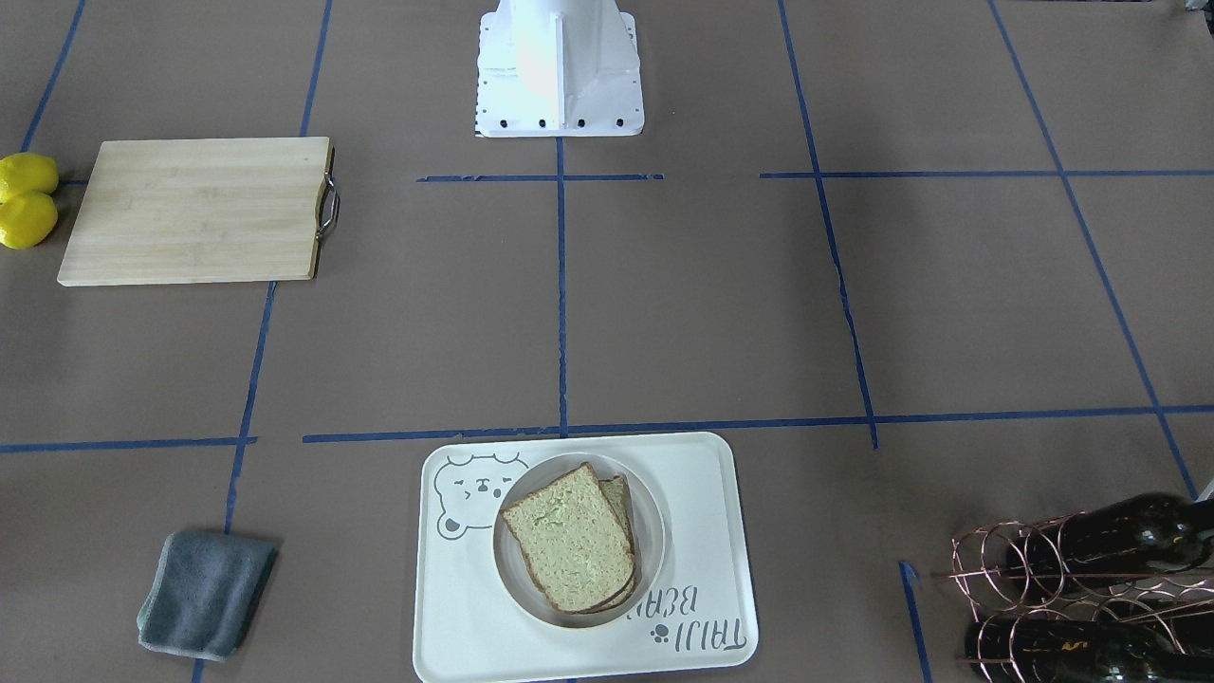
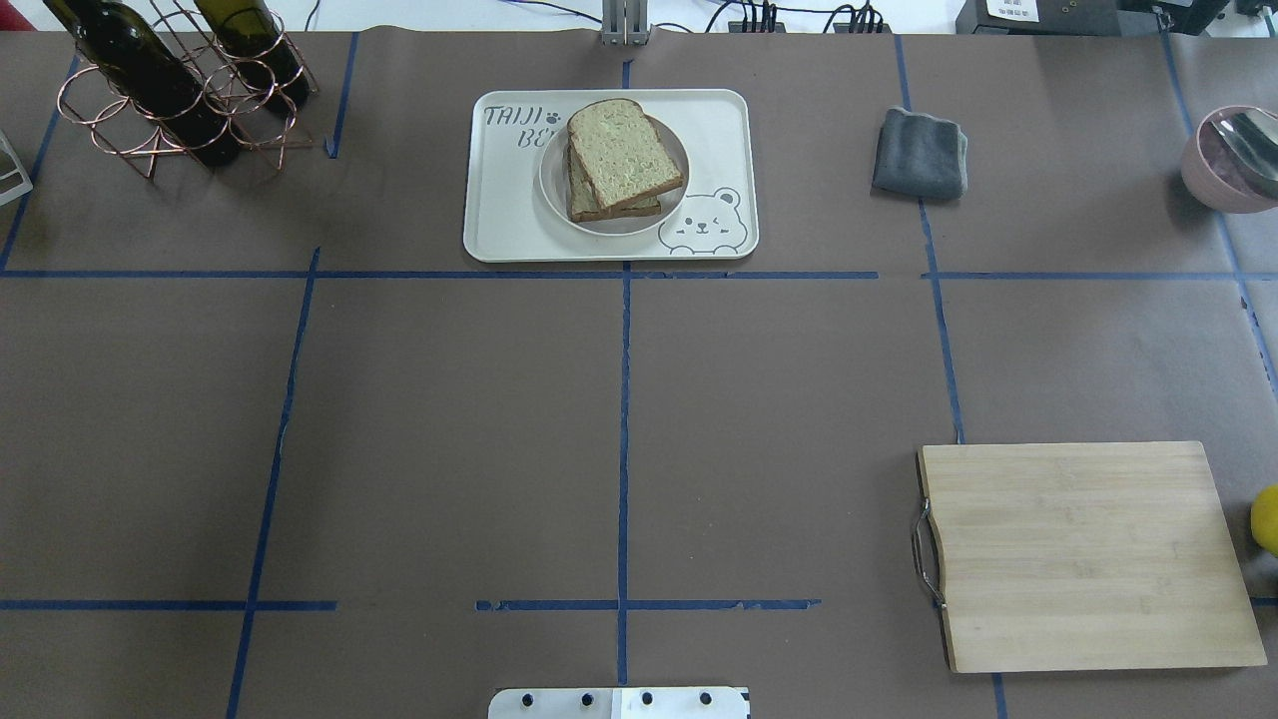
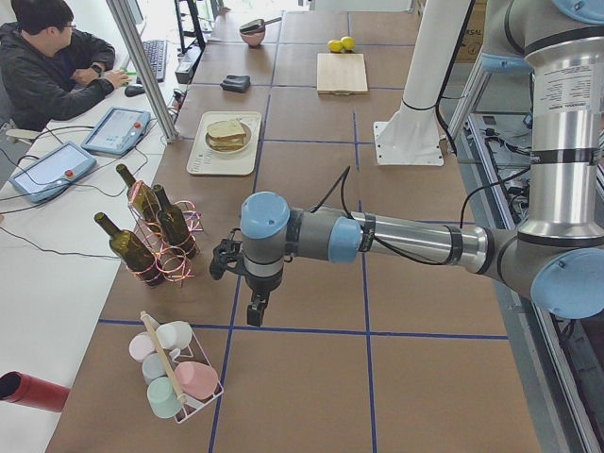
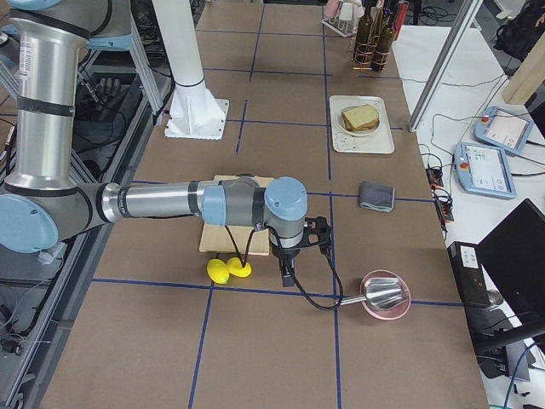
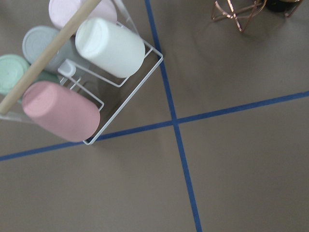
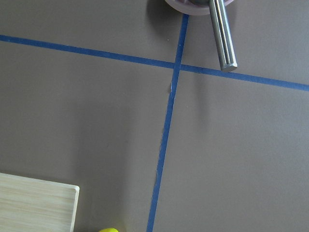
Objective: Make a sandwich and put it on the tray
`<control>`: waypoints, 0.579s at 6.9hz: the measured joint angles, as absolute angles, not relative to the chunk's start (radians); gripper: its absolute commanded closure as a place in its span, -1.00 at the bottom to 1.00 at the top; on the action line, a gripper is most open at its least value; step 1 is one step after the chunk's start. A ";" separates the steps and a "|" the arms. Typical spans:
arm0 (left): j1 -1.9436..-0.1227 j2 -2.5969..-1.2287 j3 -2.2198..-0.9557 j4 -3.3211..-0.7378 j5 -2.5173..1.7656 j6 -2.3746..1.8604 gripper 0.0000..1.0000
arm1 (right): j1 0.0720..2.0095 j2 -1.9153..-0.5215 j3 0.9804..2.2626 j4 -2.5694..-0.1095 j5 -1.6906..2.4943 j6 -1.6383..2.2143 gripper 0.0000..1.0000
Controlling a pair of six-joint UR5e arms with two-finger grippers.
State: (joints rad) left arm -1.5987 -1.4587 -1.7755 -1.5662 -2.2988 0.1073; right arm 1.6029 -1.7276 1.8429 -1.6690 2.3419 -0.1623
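Note:
Two tan bread slices with dark crust (image 1: 572, 536) lie stacked on a white round plate (image 1: 652, 503) on the cream-white bear tray (image 1: 707, 569), at the table's far middle in the overhead view (image 2: 624, 155). No egg shows; whether it lies between the slices is hidden. My left gripper (image 3: 254, 310) hangs over the table near the cup rack, far from the tray. My right gripper (image 4: 287, 274) hangs near the lemons and the pink bowl. Both grippers show only in the side views, so I cannot tell whether they are open or shut.
A wooden cutting board (image 2: 1083, 554) with a metal handle lies at front right, with two lemons (image 1: 27, 199) beside it. A grey cloth (image 2: 921, 152) lies right of the tray. A copper wine rack (image 2: 170, 80), a pink bowl with ladle (image 4: 386, 294) and a cup rack (image 5: 72, 77) stand at the edges.

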 measured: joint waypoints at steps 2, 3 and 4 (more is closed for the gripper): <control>-1.598 -1.410 -1.762 -1.562 -2.344 0.105 -1.00 | 1.603 -1.729 1.844 -1.669 2.345 -0.160 -1.00; -1.597 -1.408 -1.755 -1.560 -2.346 0.105 -1.00 | 1.603 -1.728 1.845 -1.669 2.346 -0.159 -1.00; -1.597 -1.405 -1.759 -1.560 -2.347 0.104 -1.00 | 1.603 -1.727 1.847 -1.669 2.346 -0.158 -1.00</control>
